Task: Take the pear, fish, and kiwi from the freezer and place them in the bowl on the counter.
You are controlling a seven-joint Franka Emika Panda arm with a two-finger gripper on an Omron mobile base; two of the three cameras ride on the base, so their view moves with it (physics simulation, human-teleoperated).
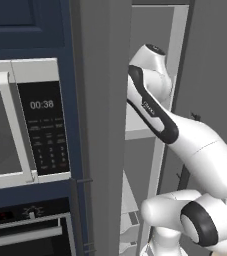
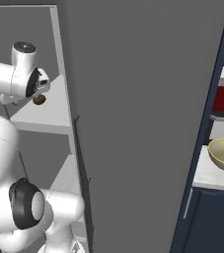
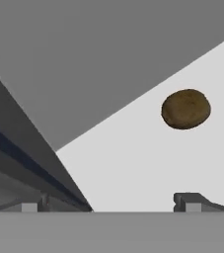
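Kiwi (image 3: 186,109) is the step in hand — it lies alone on the white freezer shelf (image 3: 148,168), ahead of the hand (image 3: 111,202) and off toward its right finger. The hand is spread wide and holds nothing; its two dark tips show at the bottom of the hand view with bare shelf between them. In the right base view the kiwi (image 2: 39,100) sits just under the wrist, on the shelf inside the freezer (image 2: 49,116).

To do this well, I judge the hand should slide right until the fruit is centred between the tips, then go forward and down so the fingers straddle its short axis. The kiwi is small, smooth and oval, so a squeeze off-centre would likely squirt it away along the shelf; closing low, near its widest part, looks safest.

Surroundings are tight. A grey freezer wall runs close on the hand's left, so any sideways correction should go away from it. Behind and to the right, the open door (image 2: 143,123) stands between the hand and the counter (image 2: 209,175), where the bowl (image 2: 223,154) waits with something yellow-green and something pale in it. The carry will have to back out and swing round that door.
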